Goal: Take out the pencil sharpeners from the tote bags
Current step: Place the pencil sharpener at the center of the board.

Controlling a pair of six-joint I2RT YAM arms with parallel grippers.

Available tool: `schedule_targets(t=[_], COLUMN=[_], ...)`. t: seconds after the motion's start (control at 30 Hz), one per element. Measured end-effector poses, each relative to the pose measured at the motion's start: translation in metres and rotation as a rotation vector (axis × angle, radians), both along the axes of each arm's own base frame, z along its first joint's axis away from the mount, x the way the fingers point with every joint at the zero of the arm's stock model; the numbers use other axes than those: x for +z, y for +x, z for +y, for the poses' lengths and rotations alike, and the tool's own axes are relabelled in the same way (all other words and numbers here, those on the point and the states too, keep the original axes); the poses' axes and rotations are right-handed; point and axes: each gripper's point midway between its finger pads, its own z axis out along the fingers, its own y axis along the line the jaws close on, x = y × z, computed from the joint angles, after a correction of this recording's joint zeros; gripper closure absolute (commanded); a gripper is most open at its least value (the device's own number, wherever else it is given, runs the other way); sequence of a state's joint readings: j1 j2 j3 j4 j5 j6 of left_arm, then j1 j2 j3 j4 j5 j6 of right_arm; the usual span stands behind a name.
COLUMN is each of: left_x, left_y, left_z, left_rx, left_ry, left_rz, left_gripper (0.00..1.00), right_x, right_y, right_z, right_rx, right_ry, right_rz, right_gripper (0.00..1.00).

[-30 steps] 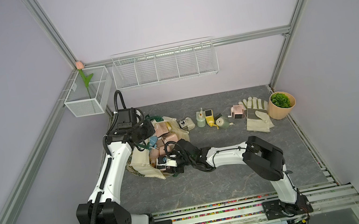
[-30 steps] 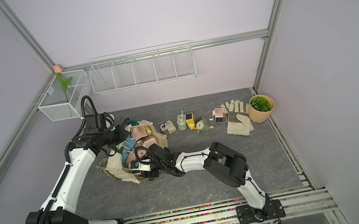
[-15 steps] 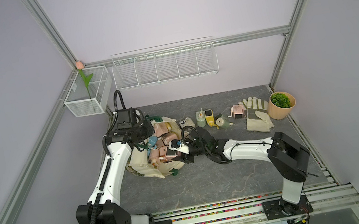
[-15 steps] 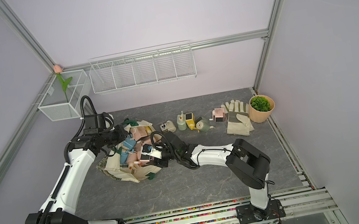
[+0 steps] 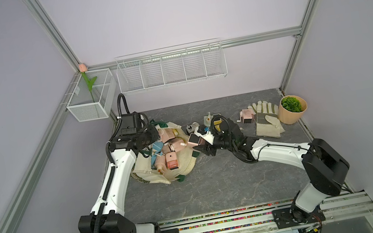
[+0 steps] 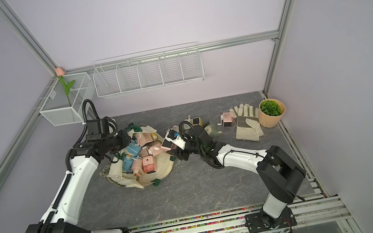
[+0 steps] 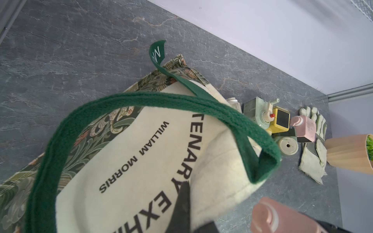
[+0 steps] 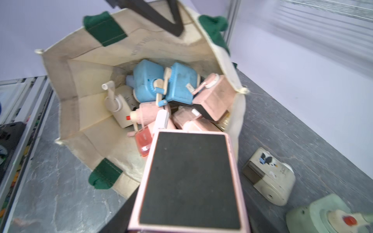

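Right wrist view, right gripper clasping pink sharpener, tote seemingly pinched open

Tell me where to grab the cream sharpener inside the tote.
Pinch the cream sharpener across the flat sides of its boxy body, not the thin crank sticking out. Enter the tote through its open mouth, on the bare-canvas side away from the blue sharpeners, probably the roomiest.
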State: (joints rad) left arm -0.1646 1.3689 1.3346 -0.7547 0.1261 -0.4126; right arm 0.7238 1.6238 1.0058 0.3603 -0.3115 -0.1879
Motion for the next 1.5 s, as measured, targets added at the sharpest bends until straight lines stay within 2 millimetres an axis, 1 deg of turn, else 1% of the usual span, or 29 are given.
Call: schedule_targets(t=[0.1,0.2,0.27,0.33,0.43,0.5,0.6,0.73,0.93,1.03,1.17,1.4,1.5], left_x=[0.001,0.002,0.004,0.005,0.005,0.005,0.005,0.005,0.005,0.005,0.005,0.005,0.004], left_y=[-0.002,-0.003,-0.003,-0.004,-0.007,-0.007,-0.007,-0.007,-0.007,-0.007,-0.007,-0.007,-0.007], left_z=[0.004,0.011,0.017,0.023,0.028,0.030,0.031,0.031,0.031,0.031,0.031,0.031,0.030], left_rx=[0.015,0.036,0.056,0.073,0.087,0.092,0.094,0.095,0.094,0.094,0.093,0.090,0.088], left_ry=[0.012,0.023,0.030,0.034,0.042,0.043,0.043,0.040,0.038,0.036,0.034,0.031,0.029], left_rz=[-0.004,-0.004,-0.009,-0.012,-0.009,-0.007,-0.008,-0.008,-0.009,-0.008,-0.008,-0.006,-0.005], left_gripper=[1.00,1.00,1.00,1.00,1.00,1.00,1.00,1.00,1.00,1.00,1.00,1.00,1.00], right_x=[0.000,-0.007,-0.018,-0.034,-0.055,-0.066,-0.076,-0.083,-0.091,-0.095,-0.106,-0.133,-0.133], right_y=[0.021,0.042,0.056,0.072,0.089,0.096,0.101,0.106,0.100,0.096,0.101,0.116,0.121], right_z=[-0.017,-0.030,-0.036,-0.041,-0.042,-0.037,-0.024,-0.001,0.037,0.052,0.058,0.064,0.067], right_rx=[-0.077,-0.145,-0.190,-0.236,-0.276,-0.276,-0.259,-0.224,-0.159,-0.136,-0.140,-0.207,-0.239], right_ry=[0.021,0.044,0.054,0.056,0.053,0.059,0.072,0.086,0.074,0.065,0.055,0.012,0.002], right_rz=[0.033,0.078,0.121,0.174,0.238,0.276,0.323,0.352,0.375,0.384,0.409,0.433,0.417], right_gripper=[0.54,0.54,0.54,0.54,0.54,0.54,0.54,0.54,0.55,0.55,0.56,0.56,0.56])
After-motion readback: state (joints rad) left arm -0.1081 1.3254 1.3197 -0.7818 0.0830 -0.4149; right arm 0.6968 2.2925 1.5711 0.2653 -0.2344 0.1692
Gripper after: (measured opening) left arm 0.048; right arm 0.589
